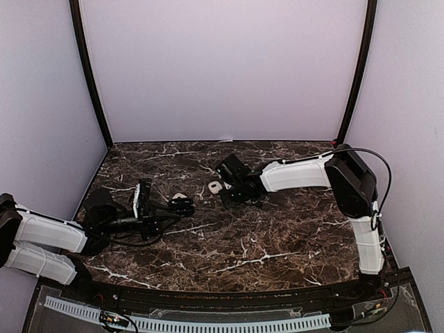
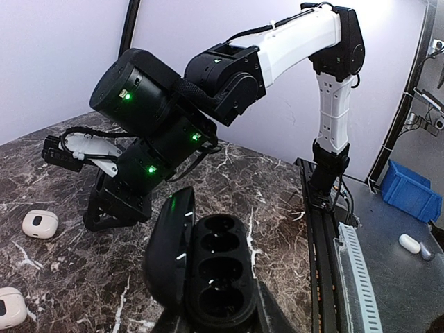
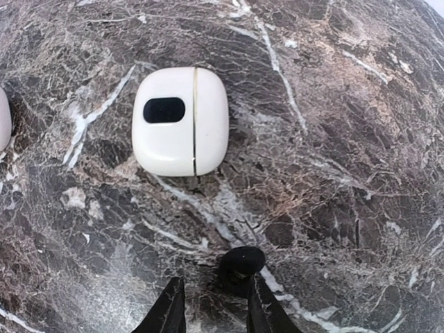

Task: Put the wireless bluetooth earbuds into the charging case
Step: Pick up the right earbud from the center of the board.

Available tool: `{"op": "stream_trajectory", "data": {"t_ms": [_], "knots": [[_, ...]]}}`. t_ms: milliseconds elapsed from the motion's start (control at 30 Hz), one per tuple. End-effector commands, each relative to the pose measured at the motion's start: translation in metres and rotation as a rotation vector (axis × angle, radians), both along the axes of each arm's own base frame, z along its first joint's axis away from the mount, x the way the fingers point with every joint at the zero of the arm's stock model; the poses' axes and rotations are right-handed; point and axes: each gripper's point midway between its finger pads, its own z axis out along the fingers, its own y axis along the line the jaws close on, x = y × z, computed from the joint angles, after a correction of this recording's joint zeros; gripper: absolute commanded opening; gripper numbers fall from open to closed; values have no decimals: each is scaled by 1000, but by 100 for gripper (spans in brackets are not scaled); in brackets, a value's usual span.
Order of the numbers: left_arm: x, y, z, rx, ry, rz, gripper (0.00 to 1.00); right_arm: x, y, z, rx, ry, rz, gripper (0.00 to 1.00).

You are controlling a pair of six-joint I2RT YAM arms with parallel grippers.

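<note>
The black charging case (image 2: 218, 270) lies open, its lid (image 2: 166, 250) swung to the left and its round wells empty. My left gripper (image 2: 215, 322) is shut on the case's near end; in the top view it sits at the table's left (image 1: 173, 208). A black roundish earbud (image 3: 241, 263) rests on the marble just ahead of my right gripper (image 3: 216, 305). It touches or nearly touches the right fingertip (image 3: 260, 295). The right jaws stand apart, with nothing gripped. In the top view the right gripper (image 1: 225, 193) points down near the table's middle.
A closed white case (image 3: 180, 121) with a dark oval lies beyond the earbud, also visible as the white case (image 1: 215, 186) from above. A second white case (image 2: 10, 307) lies nearer the left arm. A blue bin (image 2: 409, 191) sits off the table beyond the rail (image 2: 322, 236).
</note>
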Motion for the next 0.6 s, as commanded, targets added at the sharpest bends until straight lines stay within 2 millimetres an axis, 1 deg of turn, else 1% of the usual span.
{"op": "stream_trajectory", "data": {"t_ms": [0, 67, 333, 567], "knots": [[0, 2, 4, -4, -24, 4, 15, 11, -1, -1, -11, -21, -33, 31], [0, 2, 4, -4, -26, 4, 15, 12, -3, -4, -22, -14, -41, 31], [1, 2, 4, -2, -26, 9, 15, 15, -4, -7, -33, -6, -52, 30], [0, 2, 3, -1, -24, 7, 15, 19, -15, -12, -63, -2, -87, 30]]}}
